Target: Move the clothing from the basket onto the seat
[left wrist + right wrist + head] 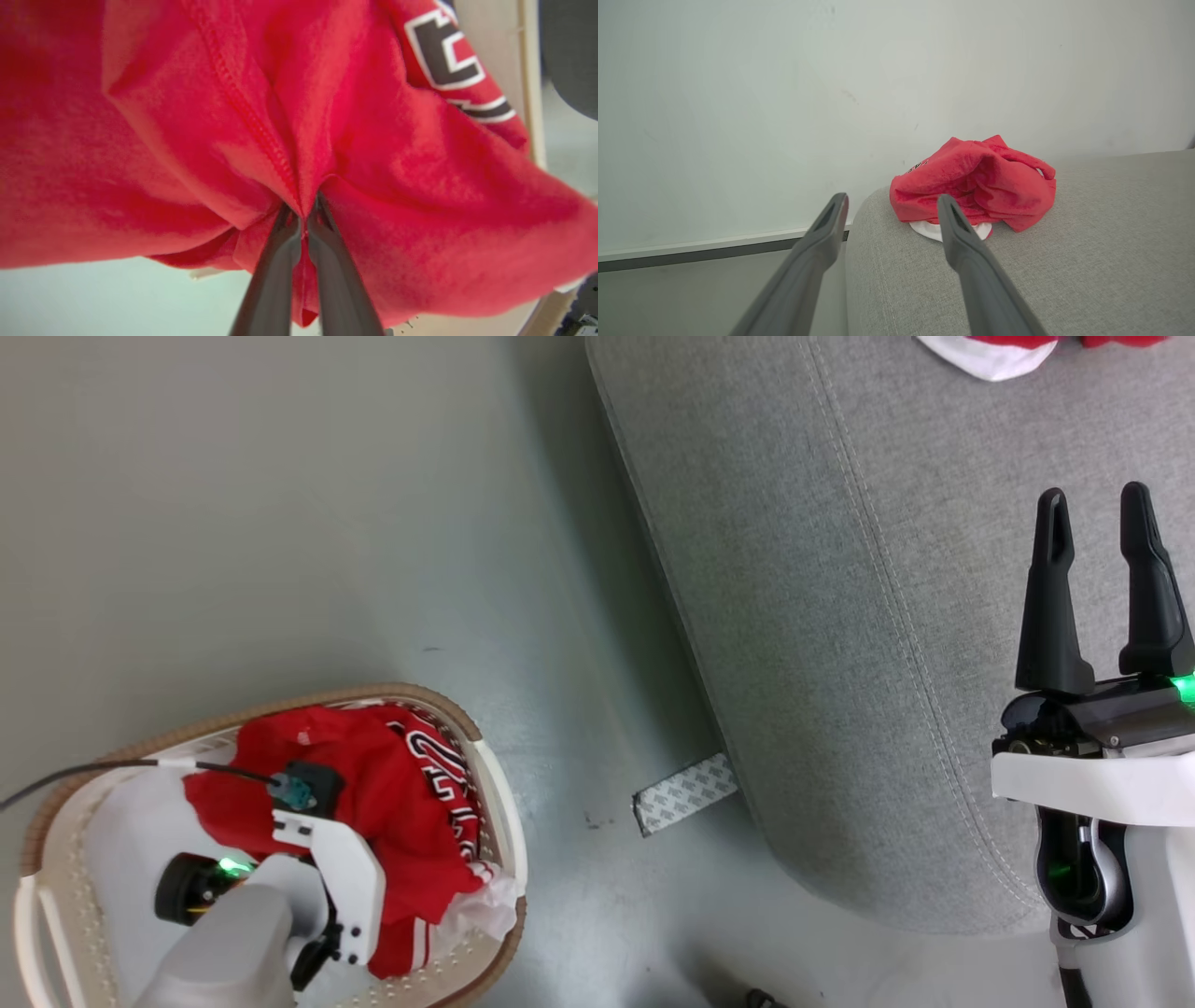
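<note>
- Jersey (392, 803): red with black-and-white numbers, lies crumpled inside basket (327, 695), heaped toward the side nearer sofa (840, 663); white cloth shows at its lower edge, against the rim.
- Basket: stands on floor (280, 523), apart from sofa; tan woven rim, white perforated walls.
- Left hand (306, 210): reaches down into basket and pinches a fold of jersey. In the left wrist view, fingers (275, 261) press almost together, with red cloth and a stitched seam gathered between their tips.
- Around the pinch: cloth fans outward in deep folds. Black-and-white lettering sits at upper right of that view, with pale basket wall beside it.
- Left arm (317, 859): pale housing covers the middle of jersey in the head view and carries a green light. Black cable (93, 770) runs from it across the rim and off to the left.
- Right hand (1094, 499): hovers above sofa, spread, holds nothing; fingers (1050, 597) point up the head view with a clear gap between them.
- Second jersey (976, 186): sits in a loose red heap on sofa, ahead of right hand, with a white part under it. Lies near the sofa's rounded edge, with wall (784, 93) behind. Shows in the head view as a red-and-white sliver at the top edge.
- Strip (684, 793): grey and patterned, lies flat on floor, with one end at the sofa's base.
</note>
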{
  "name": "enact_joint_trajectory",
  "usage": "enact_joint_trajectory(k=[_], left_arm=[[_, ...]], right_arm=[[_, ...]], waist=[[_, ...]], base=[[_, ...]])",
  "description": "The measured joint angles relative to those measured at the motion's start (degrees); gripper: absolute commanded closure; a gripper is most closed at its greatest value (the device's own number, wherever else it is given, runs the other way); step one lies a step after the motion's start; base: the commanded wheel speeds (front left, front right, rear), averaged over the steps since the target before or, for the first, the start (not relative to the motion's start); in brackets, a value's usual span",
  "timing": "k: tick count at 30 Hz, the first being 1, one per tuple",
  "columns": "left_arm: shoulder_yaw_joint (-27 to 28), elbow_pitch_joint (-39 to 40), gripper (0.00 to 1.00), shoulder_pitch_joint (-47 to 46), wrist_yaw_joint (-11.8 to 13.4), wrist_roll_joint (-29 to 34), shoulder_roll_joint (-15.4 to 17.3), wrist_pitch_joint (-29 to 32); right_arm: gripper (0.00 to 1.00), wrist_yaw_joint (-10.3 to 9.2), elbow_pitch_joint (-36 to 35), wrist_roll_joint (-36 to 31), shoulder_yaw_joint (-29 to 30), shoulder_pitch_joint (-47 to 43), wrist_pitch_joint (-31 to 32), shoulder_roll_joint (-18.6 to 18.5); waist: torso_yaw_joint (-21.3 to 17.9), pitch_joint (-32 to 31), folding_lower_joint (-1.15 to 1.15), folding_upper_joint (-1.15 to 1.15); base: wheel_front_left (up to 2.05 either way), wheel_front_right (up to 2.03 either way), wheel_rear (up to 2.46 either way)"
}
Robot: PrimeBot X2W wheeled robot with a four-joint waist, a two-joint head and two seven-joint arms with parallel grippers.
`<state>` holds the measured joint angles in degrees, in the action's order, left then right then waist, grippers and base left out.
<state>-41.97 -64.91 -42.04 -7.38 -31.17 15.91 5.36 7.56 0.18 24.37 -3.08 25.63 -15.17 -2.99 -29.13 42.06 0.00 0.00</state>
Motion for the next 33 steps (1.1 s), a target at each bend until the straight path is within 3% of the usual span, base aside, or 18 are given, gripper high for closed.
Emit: enact_joint_trajectory(k=[9,18,27,33], left_arm=[[-2.46,-0.90,1.00,0.75,0.00,-3.74,-3.44,-5.97],[-7.02,2.97,1.00,4.37,0.00,-8.90,-7.56,-13.27],[-11.27,9.21,1.00,8.85,0.00,-13.32,-7.90,-19.69],[-8.32,17.23,1.00,11.80,0.00,-12.66,-6.31,-20.39]], right_arm=[[0.00,0.00,-0.02,-3.30,1.55,-0.65,0.00,0.10],[0.00,0.00,1.07,-5.48,2.61,-3.85,0.00,-0.66],[0.00,0.00,3.54,-4.48,1.86,-9.48,0.00,-2.41],[0.00,0.00,4.00,-3.52,1.51,-13.24,0.00,-4.22]], waist=[[2.76,-5.05,0.00,0.00],[7.30,-14.29,-0.01,0.00],[13.05,-26.80,-0.02,0.00],[16.76,-35.57,-0.03,0.00]], base=[[0.00,0.00,0.00],[0.00,0.00,0.00],[0.00,0.00,0.00],[0.00,0.00,0.00]])
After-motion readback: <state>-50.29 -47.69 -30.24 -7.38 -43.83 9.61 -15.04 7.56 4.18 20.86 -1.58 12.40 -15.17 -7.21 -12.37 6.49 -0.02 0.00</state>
